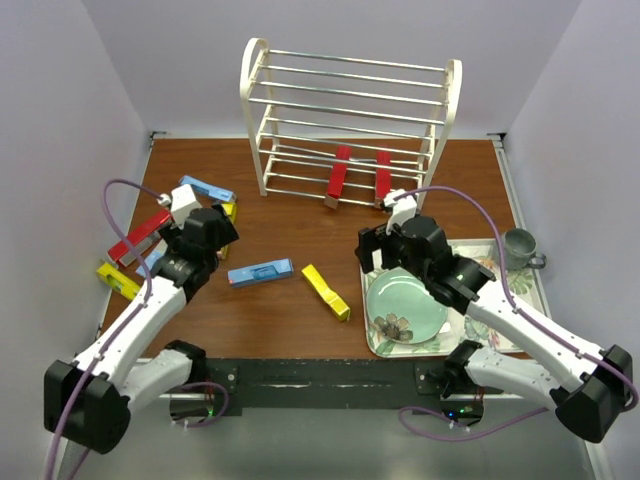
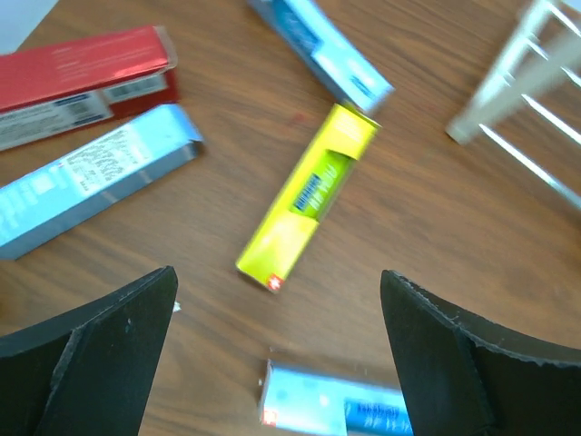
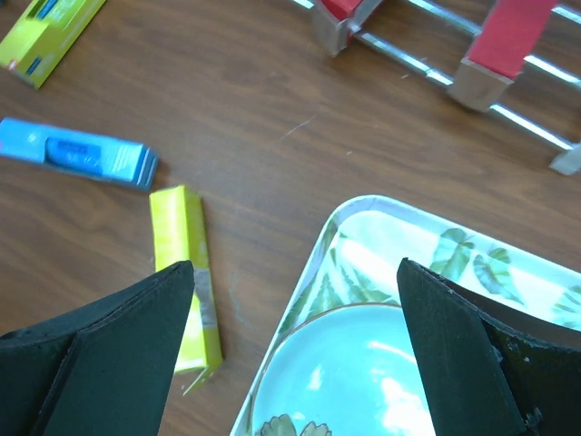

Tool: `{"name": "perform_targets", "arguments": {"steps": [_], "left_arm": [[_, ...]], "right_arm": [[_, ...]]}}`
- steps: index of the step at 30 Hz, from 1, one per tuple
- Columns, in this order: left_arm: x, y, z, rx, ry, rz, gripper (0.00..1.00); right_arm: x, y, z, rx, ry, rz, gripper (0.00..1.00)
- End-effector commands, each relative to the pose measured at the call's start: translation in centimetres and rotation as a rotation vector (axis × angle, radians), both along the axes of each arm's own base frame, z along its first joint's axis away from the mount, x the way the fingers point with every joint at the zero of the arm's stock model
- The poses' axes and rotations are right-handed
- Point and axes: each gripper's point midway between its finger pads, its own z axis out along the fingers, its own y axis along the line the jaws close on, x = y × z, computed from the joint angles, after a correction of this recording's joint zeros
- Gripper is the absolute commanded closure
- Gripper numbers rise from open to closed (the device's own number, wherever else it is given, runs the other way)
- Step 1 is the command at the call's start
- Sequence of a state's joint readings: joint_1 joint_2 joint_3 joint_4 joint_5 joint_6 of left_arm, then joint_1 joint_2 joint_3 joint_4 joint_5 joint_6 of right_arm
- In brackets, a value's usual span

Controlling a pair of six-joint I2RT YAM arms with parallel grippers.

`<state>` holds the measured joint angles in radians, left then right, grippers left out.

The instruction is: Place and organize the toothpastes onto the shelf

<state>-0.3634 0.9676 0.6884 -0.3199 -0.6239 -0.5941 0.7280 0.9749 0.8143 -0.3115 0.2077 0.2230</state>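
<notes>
I am holding my left end effector [image 2: 277,331] spread and empty above a slim yellow toothpaste box [image 2: 304,204] lying flat on the surface front-left of the shelf [image 1: 253,110], likely lining up a pick, while my right end effector [image 3: 295,359], also spread, is hovering by the floral tray and its pale green plate.

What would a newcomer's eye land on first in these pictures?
The tall white shelf at the far edge of the table, with two red toothpastes resting on its lower rungs. Next, the bright yellow, blue and red boxes strewn at the left, and the floral tray holding a pale green plate at the right.
</notes>
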Motion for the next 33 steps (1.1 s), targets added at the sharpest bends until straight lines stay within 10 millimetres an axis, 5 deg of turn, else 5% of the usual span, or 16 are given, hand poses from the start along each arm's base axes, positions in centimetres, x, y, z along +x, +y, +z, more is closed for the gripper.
{"name": "perform_targets", "arguments": {"steps": [1,7,9,18,19,24,33], "left_arm": [[2.0,2.9,0.4,-0.172,-0.007,0.180,0.00],[2.5,10.3,-2.2,-0.341,0.045,0.560,0.00],[3.2,12.3,-1.6,-0.349,0.023,0.635,0.00],[6.7,18.1,-3.7,-0.393,0.075,0.869,0.00],[6.8,18.4,-5.5,-0.381,0.136,0.891,0.00],[8.7,20.1,-6.9,-0.360,0.211,0.951,0.00],[9.6,19.7,-11.3,-0.439,0.274,1.010,0.01]], "right_arm": [[-1.0,1.5,0.0,0.030,0.003,0.112,0.02],[-2.1,2.5,-1.1,0.064,0.028,0.185,0.02],[-2.2,2.7,-1.3,0.074,0.030,0.192,0.02],[-1.3,1.4,-2.5,0.003,0.000,0.141,0.01],[-1.1,1.2,-2.6,-0.008,-0.006,0.134,0.01],[-1.1,1.2,-3.1,-0.024,-0.002,0.135,0.02],[-0.5,0.8,-4.0,-0.063,-0.015,0.119,0.01]]}}
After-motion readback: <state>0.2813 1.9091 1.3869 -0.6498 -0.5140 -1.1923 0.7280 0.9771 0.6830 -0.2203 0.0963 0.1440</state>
